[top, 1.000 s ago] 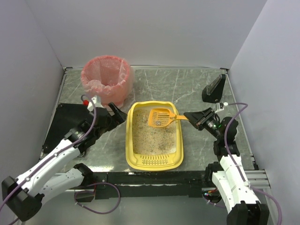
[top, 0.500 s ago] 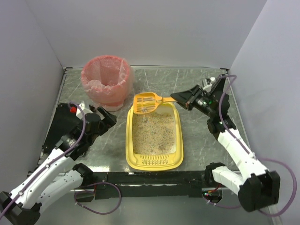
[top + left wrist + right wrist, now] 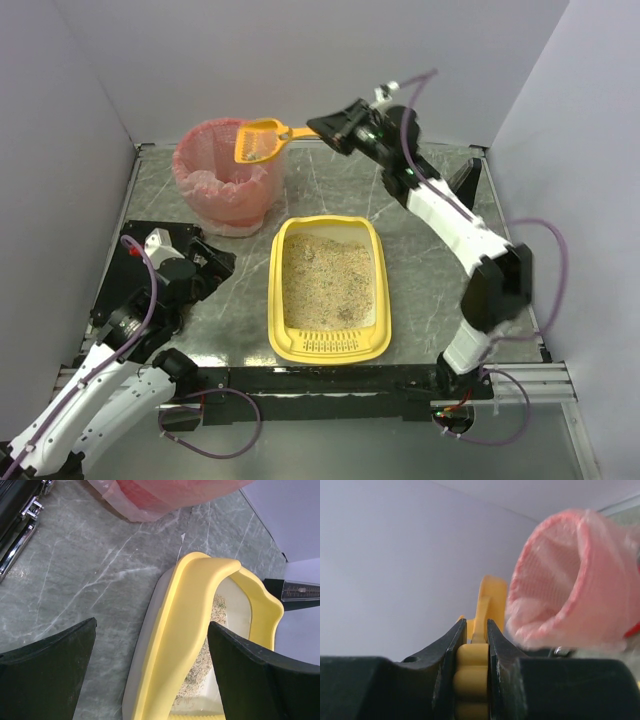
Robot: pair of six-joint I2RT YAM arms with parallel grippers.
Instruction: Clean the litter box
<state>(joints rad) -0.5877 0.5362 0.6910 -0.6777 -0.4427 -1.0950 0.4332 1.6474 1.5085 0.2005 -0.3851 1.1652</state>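
Observation:
The yellow litter box point(image 3: 329, 345) with beige litter lies mid-table, slotted lip toward me. Its rim also shows in the left wrist view point(image 3: 195, 615). My right gripper point(image 3: 322, 127) is shut on the handle of the orange slotted scoop point(image 3: 258, 140) and holds it over the rim of the pink-lined round basket point(image 3: 226, 170). In the right wrist view the scoop handle point(image 3: 472, 675) sits between the fingers, with the basket point(image 3: 575, 600) to the right. My left gripper point(image 3: 205, 262) is open and empty, left of the litter box, its jaws wide apart.
A black case point(image 3: 125, 270) lies on the table at the left under my left arm. A small black stand point(image 3: 461, 190) sits at the back right. White walls close in the table on three sides.
My right gripper carried the scoop up and left, from the litter box's far end to over the pink basket. My left arm drew back to the left, away from the litter box.

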